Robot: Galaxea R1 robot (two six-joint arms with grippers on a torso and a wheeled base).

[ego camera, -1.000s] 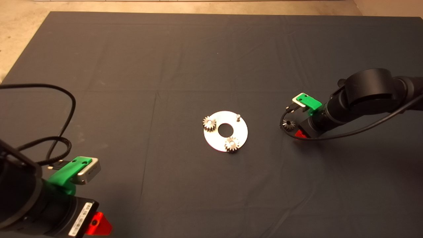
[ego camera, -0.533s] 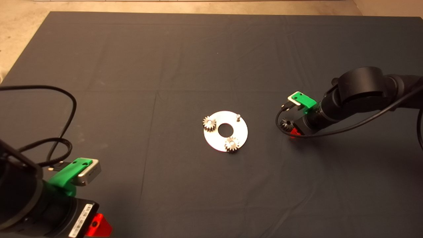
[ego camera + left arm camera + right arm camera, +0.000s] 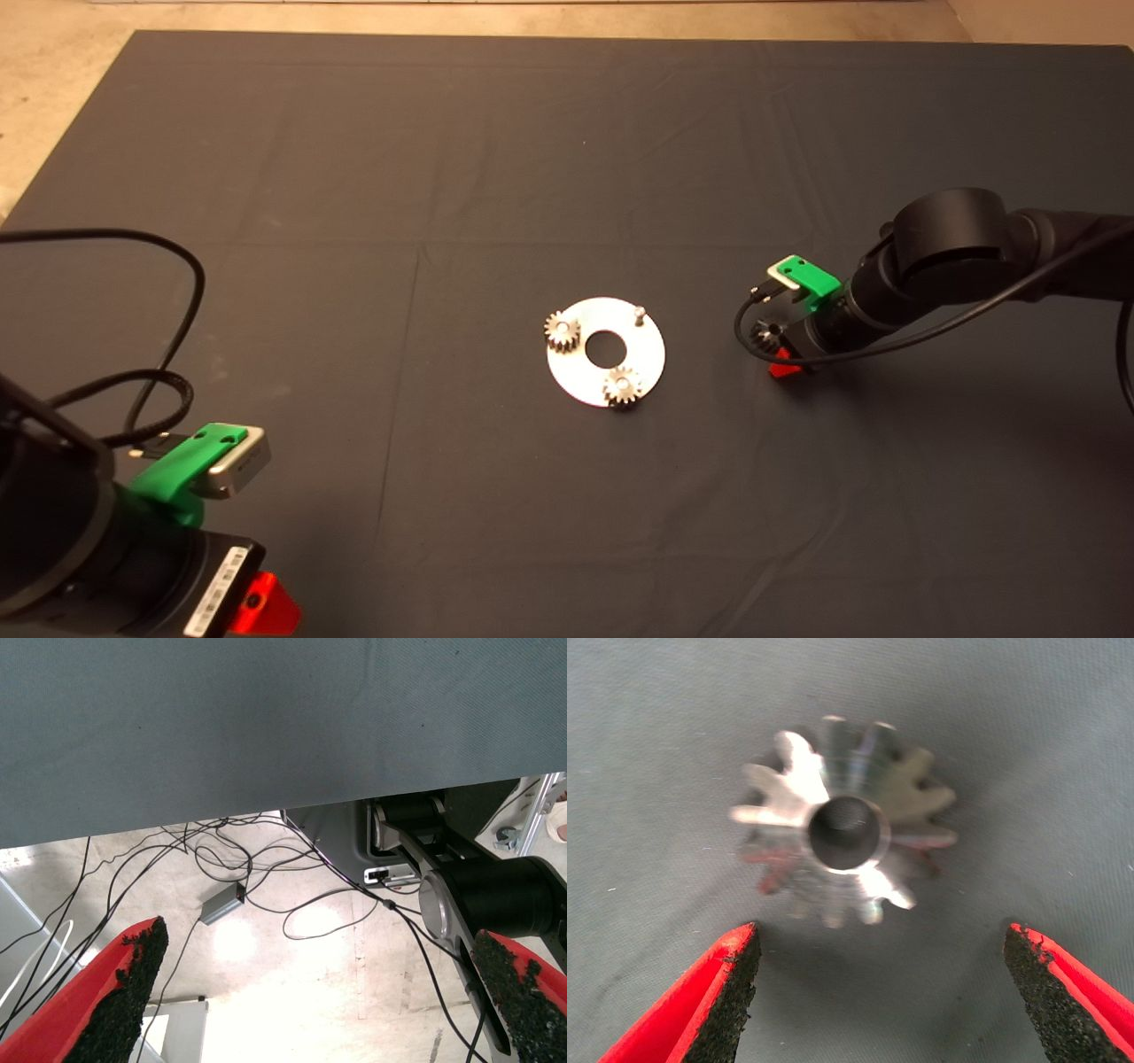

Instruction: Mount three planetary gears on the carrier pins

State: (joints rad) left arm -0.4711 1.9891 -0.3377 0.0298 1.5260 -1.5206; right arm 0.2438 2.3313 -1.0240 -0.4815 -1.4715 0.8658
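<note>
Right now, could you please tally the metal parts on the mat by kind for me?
Gears: 3, two seated on the disc, one loose on the mat by the right pincer
Discs: 1
Bare pins: 1
Total: 5

Three planetary gears: one [image 3: 562, 330] seated at the left rim of the disc [image 3: 580, 381], one [image 3: 623, 386] at its lower edge, and a third [image 3: 767, 336] lying on the mat [image 3: 567, 159] right of centre. One disc. Three carrier pins, with only one pin [image 3: 638, 313] bare, at the upper right of the disc. Two tools: the left tool [image 3: 266, 602] at lower left, the right tool [image 3: 784, 354] at middle right.
</note>
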